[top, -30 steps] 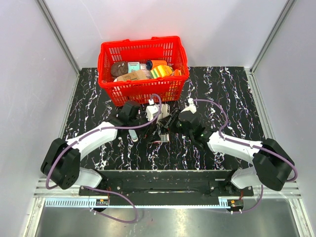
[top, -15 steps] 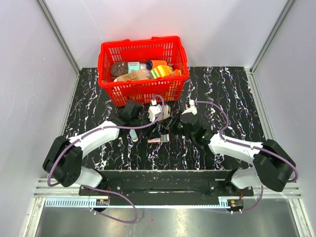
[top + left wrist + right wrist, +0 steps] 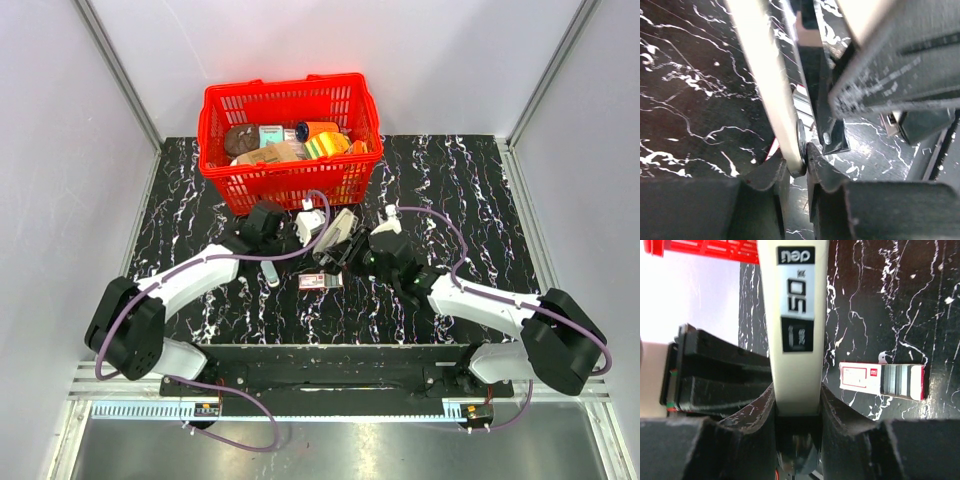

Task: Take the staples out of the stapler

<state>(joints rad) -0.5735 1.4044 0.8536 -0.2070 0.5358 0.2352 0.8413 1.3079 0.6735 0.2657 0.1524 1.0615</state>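
**Ana:** Start on the left. What do I have there?

**Me:** The staples lie flat on the table. They are a pale little bar. Its long way points away from me. It is apart from the stapler and to the left of it. My left gripper is the nearer one.

**Ana:** What is that gripper doing?

**Me:** It is squeezed tight on the stapler's thin pale top piece.

**Ana:** And the stapler itself?

**Me:** It is between my two grippers and looks lifted off the table. It slants from near-left to far-right and looks swung open. I cannot tell if more staples sit inside.

**Ana:** The other side?

**Me:** My right gripper is clamped on the grey body, below the label.

**Ana:** Is there room to move?

**Me:** The small box lies just in front, nearer me. The red basket is close behind. I see bare table off to the right, so I think that way is safest.
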